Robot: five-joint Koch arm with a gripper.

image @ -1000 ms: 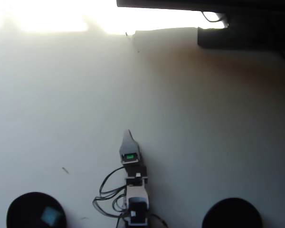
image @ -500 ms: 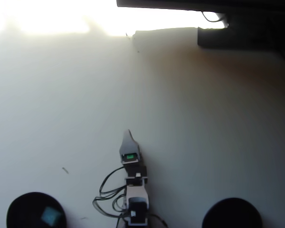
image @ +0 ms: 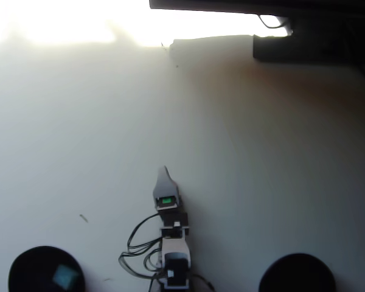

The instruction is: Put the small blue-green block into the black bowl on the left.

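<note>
In the overhead view the small blue-green block (image: pixel 65 277) lies inside the black bowl (image: pixel 27 271) at the bottom left corner. My gripper (image: pixel 165 171) points up the picture from the arm at the bottom centre, well to the right of that bowl. It comes to a single narrow tip with nothing in it. The two jaws lie one over the other, so open or shut does not show.
A second black bowl (image: pixel 297 274) sits at the bottom right, partly cut by the edge. Black cables (image: pixel 134 246) loop left of the arm base. A dark object (image: pixel 310 36) and cable lie at the top right. Strong glare washes out the top left.
</note>
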